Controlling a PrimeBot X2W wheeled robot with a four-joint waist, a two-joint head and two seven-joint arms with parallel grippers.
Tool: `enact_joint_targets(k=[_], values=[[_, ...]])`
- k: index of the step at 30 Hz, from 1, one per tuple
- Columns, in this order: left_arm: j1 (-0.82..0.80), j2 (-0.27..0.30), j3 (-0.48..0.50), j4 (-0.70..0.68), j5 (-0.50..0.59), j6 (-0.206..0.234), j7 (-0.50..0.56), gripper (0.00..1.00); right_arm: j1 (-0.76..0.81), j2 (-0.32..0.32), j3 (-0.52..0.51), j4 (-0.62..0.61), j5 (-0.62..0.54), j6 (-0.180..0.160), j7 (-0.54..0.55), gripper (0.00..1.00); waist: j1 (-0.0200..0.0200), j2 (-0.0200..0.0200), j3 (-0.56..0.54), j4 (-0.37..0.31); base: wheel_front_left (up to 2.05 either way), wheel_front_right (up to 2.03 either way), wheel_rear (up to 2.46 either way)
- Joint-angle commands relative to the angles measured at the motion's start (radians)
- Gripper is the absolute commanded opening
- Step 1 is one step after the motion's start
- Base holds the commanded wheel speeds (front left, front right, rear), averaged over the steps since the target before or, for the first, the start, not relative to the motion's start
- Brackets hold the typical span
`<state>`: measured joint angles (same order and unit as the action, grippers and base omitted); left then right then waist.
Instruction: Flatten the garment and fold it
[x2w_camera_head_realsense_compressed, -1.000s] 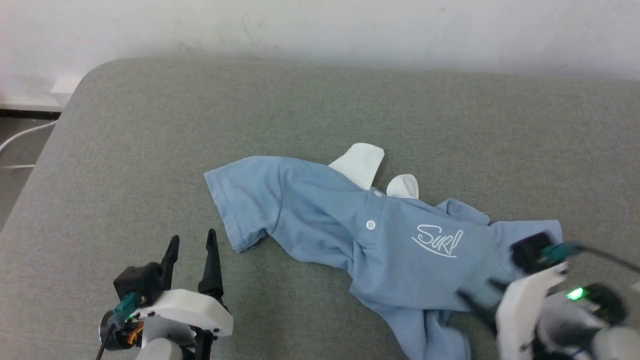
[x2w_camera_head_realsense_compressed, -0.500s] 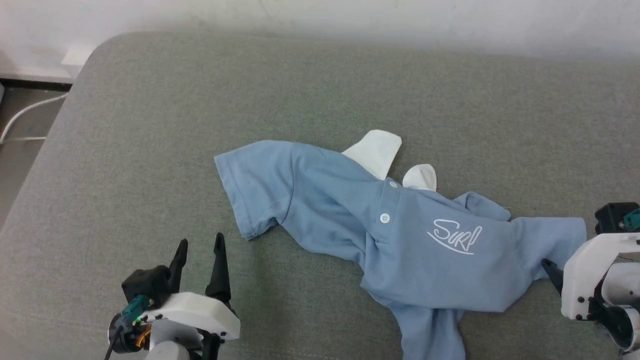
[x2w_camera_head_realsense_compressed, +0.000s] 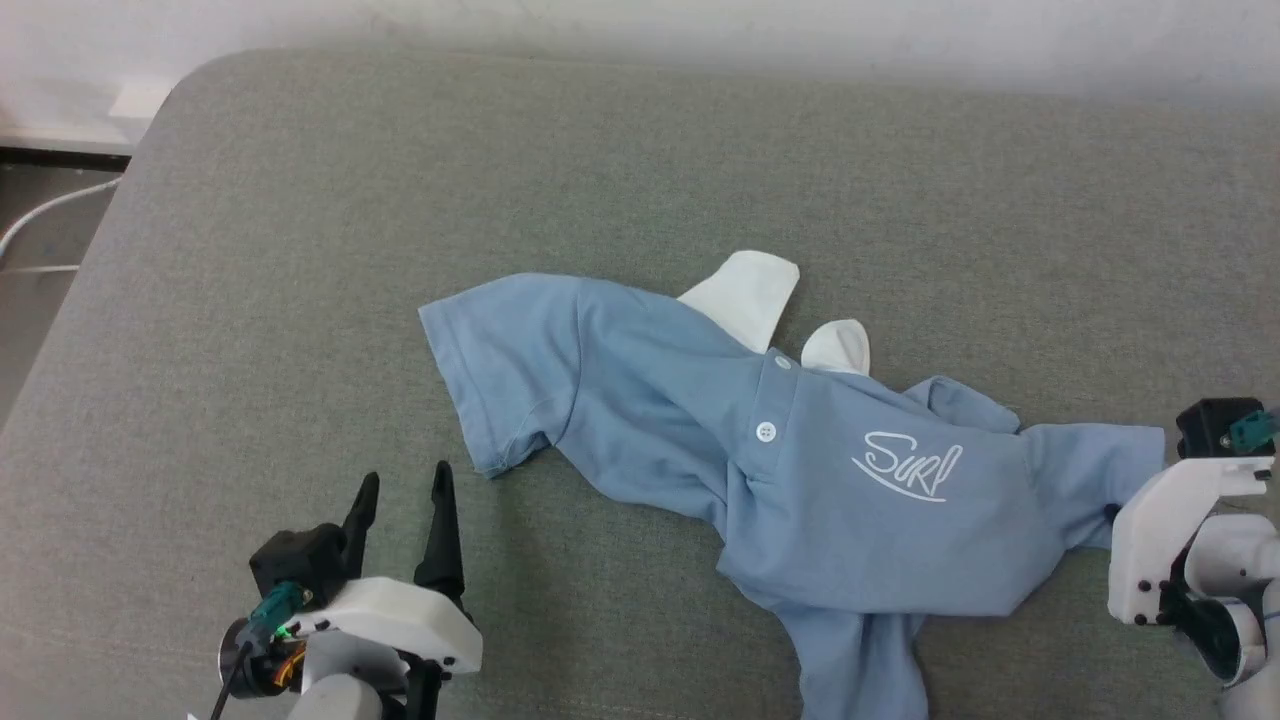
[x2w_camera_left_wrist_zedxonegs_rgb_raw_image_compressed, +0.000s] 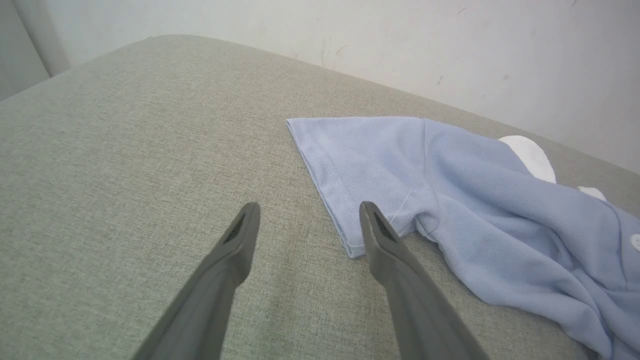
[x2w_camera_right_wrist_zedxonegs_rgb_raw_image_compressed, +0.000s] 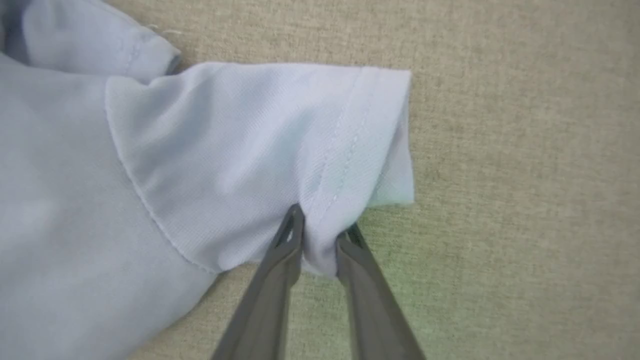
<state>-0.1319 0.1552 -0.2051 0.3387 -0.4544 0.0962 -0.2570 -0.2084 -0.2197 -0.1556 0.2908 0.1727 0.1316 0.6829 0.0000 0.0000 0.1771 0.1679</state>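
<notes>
The garment (x2w_camera_head_realsense_compressed: 660, 400), a light blue polo shirt with a white collar (x2w_camera_head_realsense_compressed: 745, 295) and "Surf" script, lies crumpled on the grey cushion (x2w_camera_head_realsense_compressed: 300, 250). One sleeve points left and the other right. At the shirt's right end, my right gripper (x2w_camera_head_realsense_compressed: 1110, 515) pinches the lower corner of the right sleeve. In the right wrist view the right gripper (x2w_camera_right_wrist_zedxonegs_rgb_raw_image_compressed: 324, 220) has a fold of the garment (x2w_camera_right_wrist_zedxonegs_rgb_raw_image_compressed: 225, 150) bunched between its fingers. My left gripper (x2w_camera_head_realsense_compressed: 405, 478) stands open just short of the left sleeve, touching nothing. The left wrist view shows the left gripper (x2w_camera_left_wrist_zedxonegs_rgb_raw_image_compressed: 310, 206) beside the garment's (x2w_camera_left_wrist_zedxonegs_rgb_raw_image_compressed: 450, 170) sleeve hem.
The cushion's rounded left edge drops to the floor, where a white cable (x2w_camera_head_realsense_compressed: 50, 215) lies. A pale wall (x2w_camera_head_realsense_compressed: 640, 30) runs along the back. Bare cushion lies left of and behind the shirt.
The head camera has shifted. My right gripper moved from the shirt's lower part to the right sleeve and closed on its corner. The left gripper has stayed open in place.
</notes>
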Motion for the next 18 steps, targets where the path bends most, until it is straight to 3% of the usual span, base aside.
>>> enact_joint_targets(k=[1, 12, 18], values=[[-0.012, -0.003, 0.003, 0.006, 0.007, -0.009, -0.005, 1.0, -0.021, 0.0, 0.004, 0.005, 0.007, -0.001, -0.016, 0.0, 0.0, 0.0, -0.018, -0.012, 0.0, 0.0, 0.0], [0.013, -0.018, 0.008, 0.029, 0.012, -0.027, -0.005, 1.0, -0.253, -0.117, -0.028, -0.066, 0.016, -0.001, -0.154, 0.0, 0.0, 0.0, -0.099, -0.027, 0.0, 0.0, 0.0], [0.04, -0.023, 0.033, 0.02, 0.012, -0.03, -0.005, 1.0, -0.162, -0.143, -0.01, -0.115, 0.065, -0.001, -0.193, 0.0, 0.0, 0.0, -0.099, -0.034, 0.0, 0.0, 0.0]])
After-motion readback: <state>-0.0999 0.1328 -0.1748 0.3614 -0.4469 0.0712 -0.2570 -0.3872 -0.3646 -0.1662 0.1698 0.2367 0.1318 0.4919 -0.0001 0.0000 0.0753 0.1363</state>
